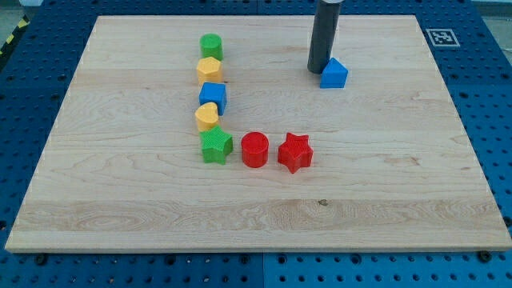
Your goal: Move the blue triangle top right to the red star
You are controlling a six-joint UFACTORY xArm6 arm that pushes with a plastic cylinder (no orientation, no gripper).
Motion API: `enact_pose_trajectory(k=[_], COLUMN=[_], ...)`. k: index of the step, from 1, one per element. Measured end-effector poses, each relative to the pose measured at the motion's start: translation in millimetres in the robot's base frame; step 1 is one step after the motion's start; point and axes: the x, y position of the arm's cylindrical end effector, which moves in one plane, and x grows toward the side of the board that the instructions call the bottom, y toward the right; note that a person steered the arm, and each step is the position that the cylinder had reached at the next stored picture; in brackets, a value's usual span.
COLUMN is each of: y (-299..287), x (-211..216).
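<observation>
Pale wood made up the board (264, 200), a grained rectangular slab that lay on a blue perforated table (488, 120) whose rows of small holes showed around every edge. A black-and-white square marker (441, 37) sat on the table just off the board's corner at the view's top right, and a yellow-and-black striped band (11, 38) crossed the view's top left corner.

My tip (319, 70) rested on the board at the view's upper right, touching or just beside the left side of the blue triangle (334, 74). The dark rod ran straight up and was cut off by the view's top edge, so the arm behind it could not be seen. The rod carried no hand, so there was nothing to be spread, pressed together or pinching.

Well below the blue triangle, towards the view's bottom and a little to its left, stood the red star (294, 152). Just beside it on the left sat a red cylinder (255, 149), then a green star (216, 146). Above the green star a column climbed toward the view's top: a yellow block (207, 117) of rounded, hard-to-read shape, a blue cube (214, 97), a second yellow block (210, 70) that looked roughly hexagonal, and a green cylinder (211, 46). Neighbours in the column stood close or touching; which could not be told.
</observation>
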Motion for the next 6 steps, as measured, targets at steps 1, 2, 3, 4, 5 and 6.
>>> enact_pose_trajectory(k=[1, 2, 3, 4, 5, 6], y=[5.3, 21.9, 40.0, 52.7, 56.5, 57.8], x=[9.5, 22.1, 21.6, 22.7, 35.8, 55.4])
